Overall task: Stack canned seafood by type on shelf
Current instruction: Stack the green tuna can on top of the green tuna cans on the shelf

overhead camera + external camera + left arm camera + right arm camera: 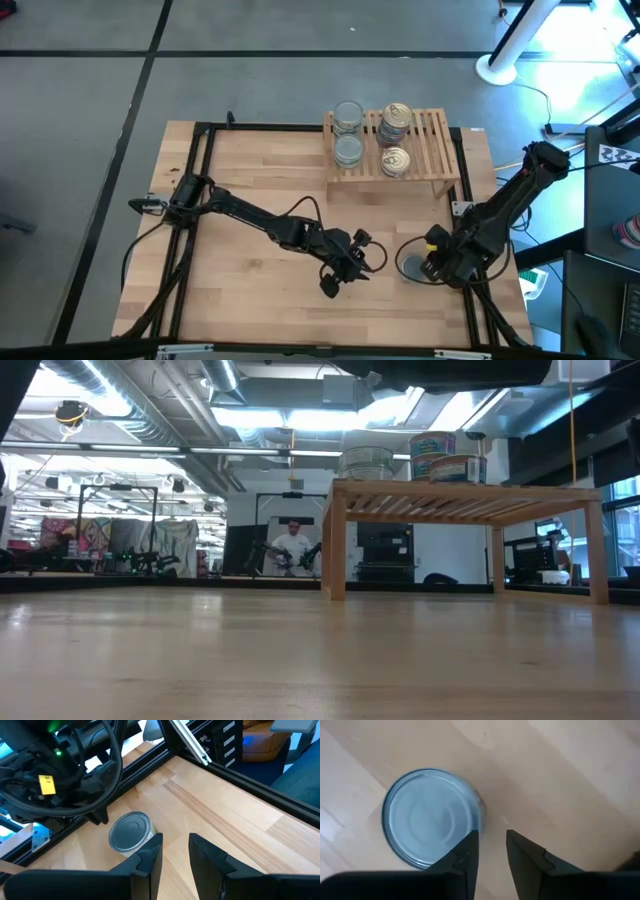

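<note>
The light-wood slatted shelf (420, 140) stands at the table's far edge on its legs (336, 540). On it are two silver-topped tins (348, 117) (349, 151), one gold pull-ring stack and one single gold tin; the tins also show in the low view (368, 462). One more silver-grey tin (409, 266) (430, 817) sits flat on the table near the right edge. My right gripper (432, 262) (492, 842) hangs over it, pointing down, fingers part open beside its rim. My left gripper (345, 272) (175, 847), part open, is low over the table left of that tin (131, 832). My right gripper comes from above, pointing down, beside the lone tin. One finger (470, 845) overlaps the tin's rim (475, 822) in the wrist view. Whether it touches the tin, I cannot tell.
A black frame (200, 200) runs along the table's edges, and its rail (210, 765) passes close beyond the lone tin. Bare planks (250, 180) lie between the shelf and the left arm. A person (293, 545) is in the room far behind the table.
</note>
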`<move>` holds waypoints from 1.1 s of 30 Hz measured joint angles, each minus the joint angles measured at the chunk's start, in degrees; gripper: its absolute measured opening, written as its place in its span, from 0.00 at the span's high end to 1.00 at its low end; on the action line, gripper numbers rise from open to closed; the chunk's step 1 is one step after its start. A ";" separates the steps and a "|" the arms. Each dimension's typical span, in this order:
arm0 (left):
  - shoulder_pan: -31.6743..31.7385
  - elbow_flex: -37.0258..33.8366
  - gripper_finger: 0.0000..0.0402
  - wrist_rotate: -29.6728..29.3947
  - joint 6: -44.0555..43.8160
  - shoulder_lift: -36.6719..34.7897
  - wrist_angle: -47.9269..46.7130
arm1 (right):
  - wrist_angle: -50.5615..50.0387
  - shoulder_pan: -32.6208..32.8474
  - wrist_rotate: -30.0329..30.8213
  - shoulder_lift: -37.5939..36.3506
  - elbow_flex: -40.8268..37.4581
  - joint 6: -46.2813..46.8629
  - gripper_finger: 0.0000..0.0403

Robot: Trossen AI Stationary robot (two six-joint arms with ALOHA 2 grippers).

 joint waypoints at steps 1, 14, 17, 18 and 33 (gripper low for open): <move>0.02 0.00 0.78 0.02 -0.02 0.00 0.02 | 1.10 0.00 0.03 0.00 -0.45 0.00 0.75; 0.03 0.00 0.78 0.02 -0.14 0.00 0.01 | 5.70 0.00 -0.01 0.00 -3.22 0.00 0.75; 0.03 0.00 0.78 0.01 -0.15 0.00 0.00 | 6.93 0.00 -0.01 0.00 -3.22 -0.02 0.75; 0.03 0.00 0.78 0.02 -0.15 0.00 0.00 | 7.19 0.00 -0.01 0.00 -3.22 -0.02 0.75; 0.03 0.00 0.78 0.02 -0.15 0.00 0.00 | 6.92 0.00 -0.03 0.00 -3.22 -0.04 0.75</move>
